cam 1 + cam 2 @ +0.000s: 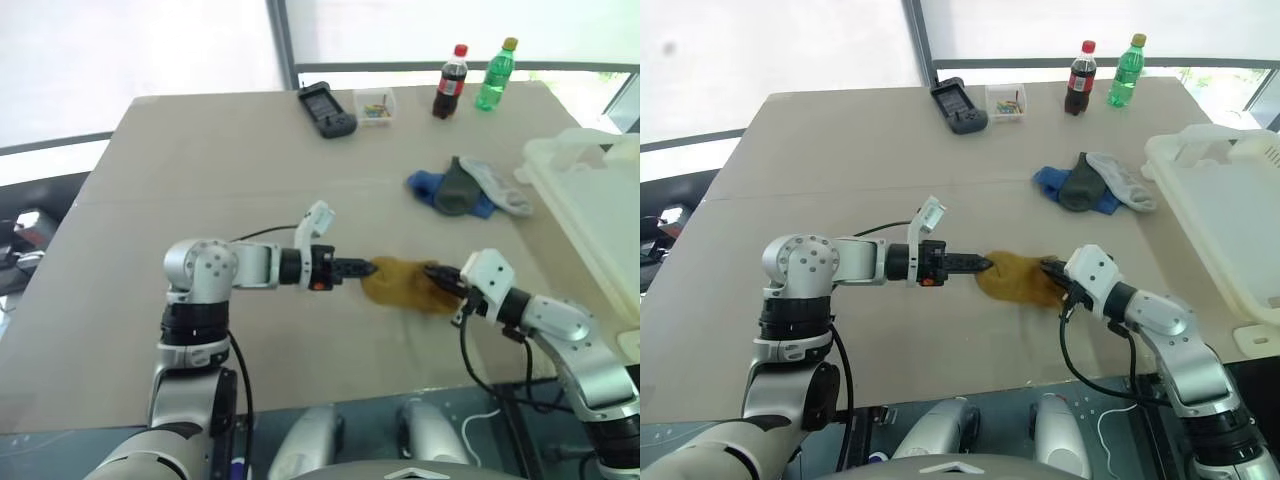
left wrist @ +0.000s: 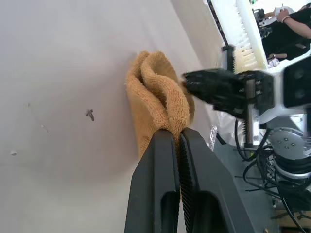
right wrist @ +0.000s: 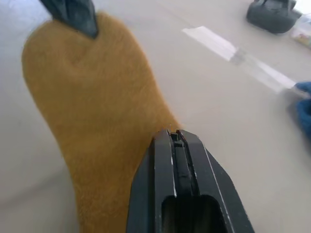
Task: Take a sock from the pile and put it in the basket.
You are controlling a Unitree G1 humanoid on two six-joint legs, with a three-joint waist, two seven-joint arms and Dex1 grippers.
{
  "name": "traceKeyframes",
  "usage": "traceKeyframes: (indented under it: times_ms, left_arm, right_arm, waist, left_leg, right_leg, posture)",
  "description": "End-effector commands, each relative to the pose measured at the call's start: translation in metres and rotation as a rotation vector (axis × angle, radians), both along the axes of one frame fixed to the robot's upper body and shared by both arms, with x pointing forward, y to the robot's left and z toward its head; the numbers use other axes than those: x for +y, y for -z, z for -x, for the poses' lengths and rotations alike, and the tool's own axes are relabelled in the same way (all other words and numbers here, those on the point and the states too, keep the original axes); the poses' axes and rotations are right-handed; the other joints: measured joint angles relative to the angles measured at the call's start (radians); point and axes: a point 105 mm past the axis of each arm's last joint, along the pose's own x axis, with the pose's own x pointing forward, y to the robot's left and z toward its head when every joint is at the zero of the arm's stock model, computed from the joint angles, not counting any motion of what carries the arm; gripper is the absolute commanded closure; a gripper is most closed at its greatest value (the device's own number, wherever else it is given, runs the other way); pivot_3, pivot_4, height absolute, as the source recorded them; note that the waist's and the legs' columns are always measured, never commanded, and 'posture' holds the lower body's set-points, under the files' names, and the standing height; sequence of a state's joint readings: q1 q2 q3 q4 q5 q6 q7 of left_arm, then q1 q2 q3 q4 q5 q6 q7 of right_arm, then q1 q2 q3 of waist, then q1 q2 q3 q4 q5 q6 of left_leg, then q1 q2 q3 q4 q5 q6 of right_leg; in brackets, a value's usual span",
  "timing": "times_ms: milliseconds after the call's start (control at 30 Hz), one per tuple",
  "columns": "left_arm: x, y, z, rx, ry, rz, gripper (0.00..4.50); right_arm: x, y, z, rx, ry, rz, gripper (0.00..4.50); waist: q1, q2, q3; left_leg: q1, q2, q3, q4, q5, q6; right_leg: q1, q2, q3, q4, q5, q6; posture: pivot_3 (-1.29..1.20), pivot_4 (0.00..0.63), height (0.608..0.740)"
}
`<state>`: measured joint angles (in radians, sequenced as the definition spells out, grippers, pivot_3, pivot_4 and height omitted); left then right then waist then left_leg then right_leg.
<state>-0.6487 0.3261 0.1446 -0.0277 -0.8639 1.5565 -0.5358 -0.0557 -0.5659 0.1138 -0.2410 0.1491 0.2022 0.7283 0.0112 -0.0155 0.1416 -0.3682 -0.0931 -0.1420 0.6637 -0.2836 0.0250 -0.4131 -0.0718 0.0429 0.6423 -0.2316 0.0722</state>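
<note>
A mustard-yellow sock hangs stretched between my two grippers over the middle of the table. My left gripper is shut on its left end; the left wrist view shows the knit fabric pinched between the fingers. My right gripper is shut on the sock's right end, and its fingertips lie over the sock's edge. The pile, with blue, dark grey and light grey socks, lies further back to the right. The whitish basket stands at the table's right edge.
Along the far edge stand a cola bottle, a green bottle, a small clear box of coloured bits and a black device. A person sits beyond the basket.
</note>
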Motion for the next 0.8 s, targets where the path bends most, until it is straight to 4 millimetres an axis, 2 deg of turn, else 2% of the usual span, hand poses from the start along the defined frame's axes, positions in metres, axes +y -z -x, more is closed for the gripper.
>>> traceKeyframes:
  times_ms: [33, 100, 300, 500, 700, 800]
  left_arm:
    - [-0.001, -0.008, -0.001, -0.022, 0.002, 0.024, 4.50]
    - [-0.003, -0.010, 0.000, -0.016, 0.009, 0.035, 4.50]
    - [-0.017, -0.015, 0.001, 0.011, 0.041, 0.074, 4.50]
    - [-0.051, -0.022, 0.004, 0.058, 0.131, 0.143, 4.50]
    - [-0.077, -0.018, 0.000, 0.131, 0.142, 0.149, 4.50]
    - [-0.086, -0.006, -0.005, 0.180, 0.112, 0.129, 4.50]
  right_arm:
    - [-0.012, 0.029, -0.004, 0.051, 0.018, 0.072, 4.46]
    - [-0.018, 0.039, -0.006, 0.067, 0.033, 0.091, 4.46]
    - [-0.015, 0.034, -0.008, 0.048, 0.033, 0.058, 4.46]
    - [-0.005, 0.028, -0.005, 0.027, 0.009, 0.022, 4.46]
    - [0.002, 0.016, -0.003, -0.010, 0.000, 0.003, 4.46]
    - [0.003, 0.006, -0.001, -0.043, 0.009, -0.001, 4.46]
  waist:
    - [0.001, 0.000, 0.000]
    - [0.000, 0.000, 0.000]
    - [0.000, -0.001, -0.001]
    - [0.000, -0.001, -0.001]
    - [-0.003, -0.001, -0.001]
    - [0.001, -0.001, -0.001]
  left_leg:
    - [0.000, 0.000, 0.000, 0.000, 0.000, 0.000]
    - [0.002, 0.000, 0.000, 0.000, 0.000, 0.000]
    - [0.005, 0.000, 0.000, 0.001, 0.000, 0.000]
    - [0.005, 0.000, 0.000, 0.001, 0.000, 0.000]
    - [0.004, 0.000, 0.000, 0.001, 0.000, 0.000]
    - [0.003, 0.000, 0.000, 0.001, 0.000, -0.001]
  right_leg:
    - [0.000, 0.000, 0.000, 0.000, 0.000, 0.000]
    - [0.001, 0.000, 0.000, 0.000, 0.000, 0.000]
    - [0.004, 0.000, 0.000, 0.001, 0.000, 0.000]
    - [0.004, 0.000, 0.000, 0.001, 0.000, 0.000]
    - [0.003, 0.000, 0.001, 0.001, 0.000, 0.000]
    - [0.003, 0.001, 0.001, 0.001, 0.000, 0.000]
  posture:
    - [0.00, 0.150, 0.740]
    - [0.00, 0.150, 0.740]
    - [0.00, 0.150, 0.740]
    - [0.00, 0.150, 0.740]
    - [0.00, 0.150, 0.740]
    - [0.00, 0.150, 0.740]
